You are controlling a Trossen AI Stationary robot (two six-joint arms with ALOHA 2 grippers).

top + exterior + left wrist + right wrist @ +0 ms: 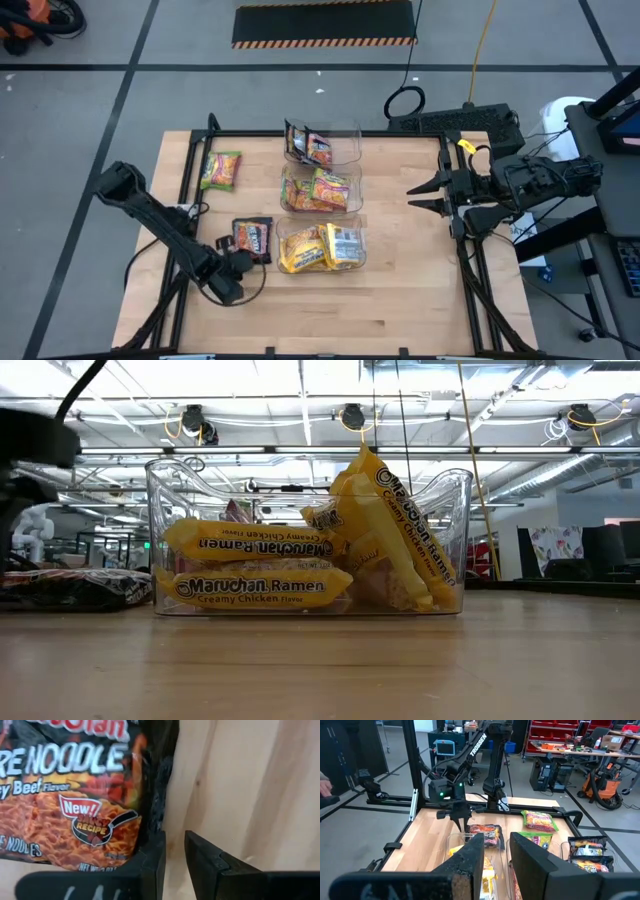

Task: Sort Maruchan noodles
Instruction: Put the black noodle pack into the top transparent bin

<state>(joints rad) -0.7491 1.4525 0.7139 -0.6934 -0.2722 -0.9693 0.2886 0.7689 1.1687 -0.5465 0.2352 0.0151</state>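
Observation:
A dark Maruchan packet [252, 237] lies flat on the table, left of the near bin, and fills the left half of the left wrist view [75, 795]. My left gripper [240, 262] [175, 857] points down at the packet's near edge, open by a narrow gap with bare wood showing between the fingers. A green-yellow packet [221, 170] lies loose farther back on the left. Three clear bins stand in a column: the far one [345, 132] holds dark packets, the middle one [352, 172] green-yellow, the near one [362, 262] yellow. My right gripper [420, 196] [497, 860] waits open at the table's right edge. My left gripper comes from above at the dark packet's near edge [150, 832]. One finger [155, 860] stands right at that edge and the other over bare wood. Whether the finger touches the packet I cannot tell.
In the low view the near bin [450, 490] stands mid-table with yellow packets leaning inside, and the dark packet [70, 588] lies to its left. A black frame [200, 150] runs around the table. Bare wood spreads over the near part [350, 310] and the right side.

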